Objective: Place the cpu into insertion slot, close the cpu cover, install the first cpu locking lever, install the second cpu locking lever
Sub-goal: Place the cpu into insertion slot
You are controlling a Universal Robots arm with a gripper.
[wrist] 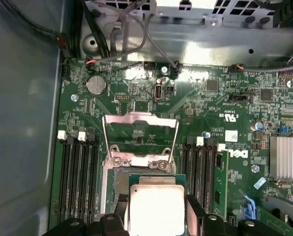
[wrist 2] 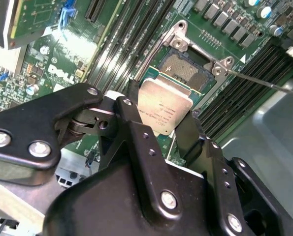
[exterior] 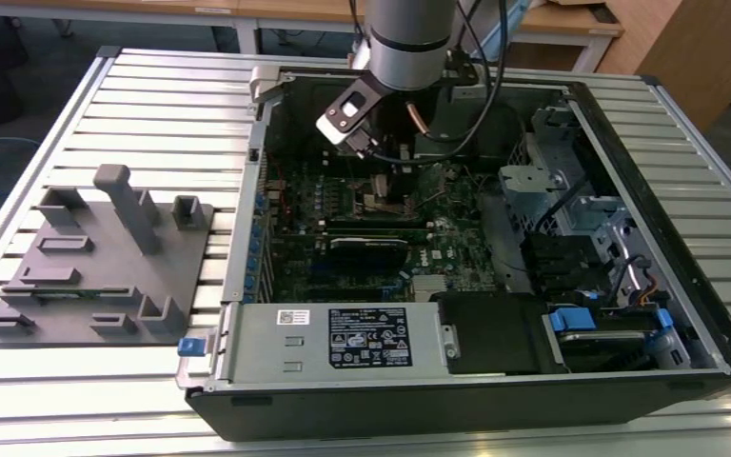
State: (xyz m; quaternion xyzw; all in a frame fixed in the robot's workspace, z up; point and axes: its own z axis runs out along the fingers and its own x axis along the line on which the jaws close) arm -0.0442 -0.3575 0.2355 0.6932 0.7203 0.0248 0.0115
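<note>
Cpu [wrist 2: 164, 109] gripped in my claw [wrist: 157, 212], I am holding it above the open insertion slot [wrist 2: 183, 69], placement demanding square alignment.

Dull silver metal cpu [wrist 2: 165, 109], shiny metal cpu cover [wrist: 139, 118], glossy green board [wrist: 210, 98]

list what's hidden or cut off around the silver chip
Second wrist view: the small flat square silver-grey cpu, clamped in the black gripper, covers part of the silver-rimmed square insertion slot; touching or hovering cannot be told.
First wrist view: the picture's edge cuts off part of the cpu.
Exterior view: the grey arm blocks the cpu.
</note>
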